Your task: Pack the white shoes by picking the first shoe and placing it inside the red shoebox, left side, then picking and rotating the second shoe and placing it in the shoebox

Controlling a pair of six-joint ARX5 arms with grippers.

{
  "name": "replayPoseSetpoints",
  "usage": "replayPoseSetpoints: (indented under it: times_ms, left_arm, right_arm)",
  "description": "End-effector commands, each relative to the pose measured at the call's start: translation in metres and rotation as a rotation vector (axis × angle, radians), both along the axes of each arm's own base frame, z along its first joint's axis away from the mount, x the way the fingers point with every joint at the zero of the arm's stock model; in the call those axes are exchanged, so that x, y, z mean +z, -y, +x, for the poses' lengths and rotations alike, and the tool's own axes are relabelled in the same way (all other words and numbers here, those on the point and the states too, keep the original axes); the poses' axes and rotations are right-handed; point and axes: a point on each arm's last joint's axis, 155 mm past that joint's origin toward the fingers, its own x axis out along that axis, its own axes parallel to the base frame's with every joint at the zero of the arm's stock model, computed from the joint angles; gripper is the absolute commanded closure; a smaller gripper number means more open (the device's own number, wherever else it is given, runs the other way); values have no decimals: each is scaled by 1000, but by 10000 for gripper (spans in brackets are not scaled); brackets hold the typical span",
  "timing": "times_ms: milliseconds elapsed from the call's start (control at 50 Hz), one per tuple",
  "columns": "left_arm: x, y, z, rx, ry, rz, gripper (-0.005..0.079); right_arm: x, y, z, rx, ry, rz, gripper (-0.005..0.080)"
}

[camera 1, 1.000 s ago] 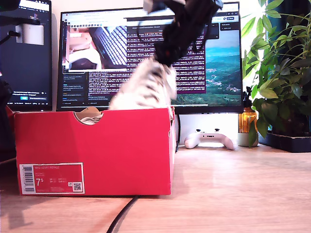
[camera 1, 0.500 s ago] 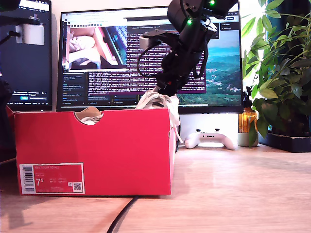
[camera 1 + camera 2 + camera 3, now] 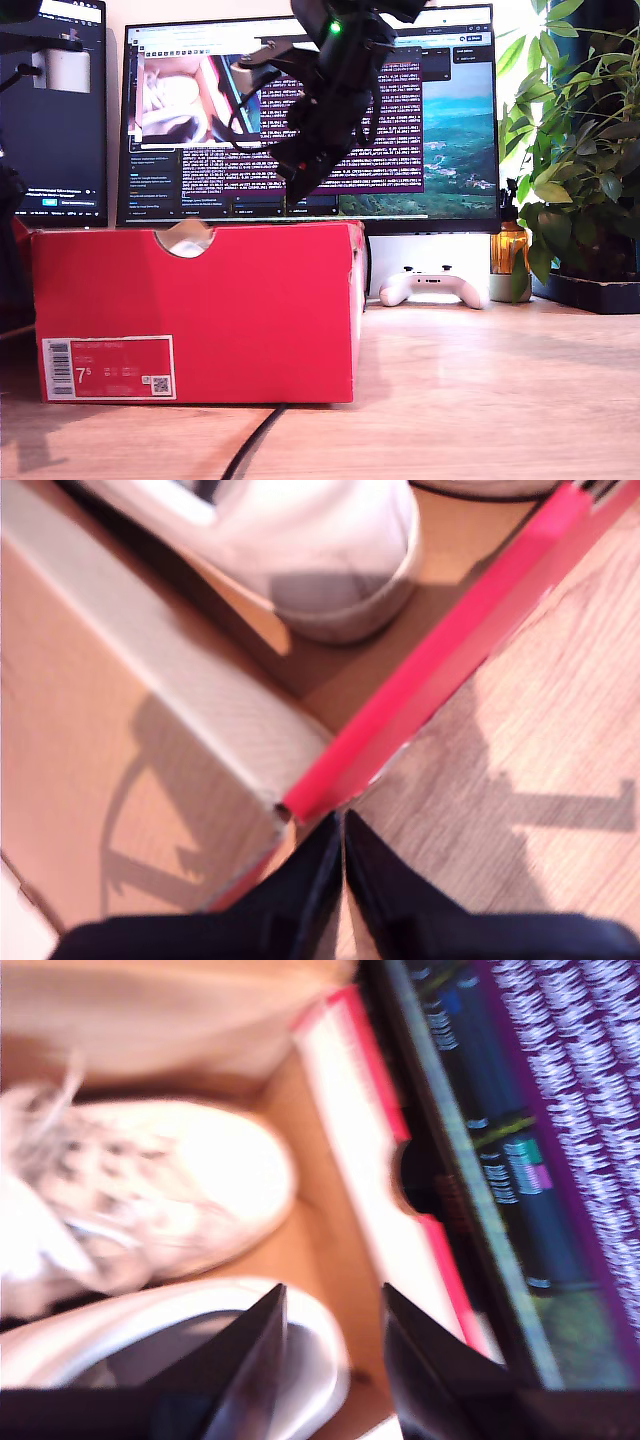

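Note:
The red shoebox (image 3: 200,310) stands on the wooden table at the exterior view's left, and its walls hide the white shoes there. In the second wrist view both white shoes lie inside the shoebox (image 3: 440,1250): a laced one (image 3: 170,1190) and another (image 3: 100,1345) beside it. My second gripper (image 3: 330,1305) is open above them, holding nothing. In the exterior view it (image 3: 295,185) hangs just above the box's top edge. My first gripper (image 3: 340,825) is shut and empty over a corner of the shoebox (image 3: 470,650), with a white shoe's heel (image 3: 330,550) inside.
Behind the box stand a wide monitor (image 3: 450,120) and a smaller screen (image 3: 60,110). A white game controller (image 3: 432,286), an amber bottle (image 3: 508,250) and a leafy plant (image 3: 580,150) are at the exterior view's right. A black cable (image 3: 255,440) runs forward from under the box.
The shoe held tilted above the box went down inside and was let go. The second arm then rose and shifted toward the exterior view's left.

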Motion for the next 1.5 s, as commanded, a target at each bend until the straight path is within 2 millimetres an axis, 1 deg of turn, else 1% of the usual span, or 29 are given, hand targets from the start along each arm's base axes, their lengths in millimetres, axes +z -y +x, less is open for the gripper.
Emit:
replayPoseSetpoints:
  times_ms: [0, 60, 120, 180, 220, 240, 260, 420, 540, 580, 660, 760, 800, 860, 940, 1040, 1200, 1300, 1480]
  left_arm:
    - [-4, 1, -1, 14, -10, -8, 760]
    - [-4, 1, -2, 34, -15, -19, 760]
    - [-4, 0, -2, 54, -22, -28, 760]
    - [-5, 0, -3, 63, -27, -30, 760]
    - [-4, 0, -2, 74, -26, -39, 760]
    - [-4, 0, -1, 77, -23, -41, 760]
    - [-4, 0, -1, 77, -23, -42, 759]
    - [-9, -4, -10, 108, -69, -35, 760]
    - [-14, -10, -21, 122, -116, -12, 760]
    - [-16, -13, -26, 128, -134, -4, 760]
    - [-18, -16, -32, 145, -158, 2, 760]
    - [-18, -20, -40, 161, -181, 8, 760]
    - [-16, -22, -43, 166, -186, 8, 760]
    - [-13, -23, -45, 174, -180, 1, 760]
    - [-3, -23, -46, 181, -149, -27, 760]
    - [12, -18, -46, 186, -102, -96, 760]
    - [34, -5, -54, 190, -77, -235, 760]
    - [48, 5, -47, 169, -24, -306, 759]
    - [78, 21, -22, 151, 104, -418, 759]
  right_arm:
    - [16, 3, 9, -31, 45, 7, 485]
    - [26, 6, 11, -65, 68, -8, 489]
    - [35, 8, 10, -91, 76, -24, 542]
    - [44, 7, 6, -113, 71, -24, 658]
    - [50, 6, 2, -118, 65, -23, 758]
    - [52, 6, 1, -117, 61, -28, 774]
    - [54, 5, -1, -130, 52, -12, 757]
    - [77, 5, -9, -210, 10, 98, 759]
    - [82, 12, -16, -261, -40, 129, 759]
    - [81, 17, -17, -280, -56, 130, 760]
    - [72, 32, -20, -330, -108, 124, 760]
    - [48, 57, -32, -398, -241, 108, 759]
    - [38, 60, -40, -391, -316, 116, 759]
    - [29, 65, -48, -385, -411, 148, 760]
    - [24, 74, -50, -434, -493, 223, 760]
    - [18, 102, -47, -522, -537, 242, 759]
    - [8, 136, -50, -649, -597, 249, 759]
    - [5, 153, -52, -693, -619, 241, 760]
    - [5, 169, -49, -751, -607, 248, 759]
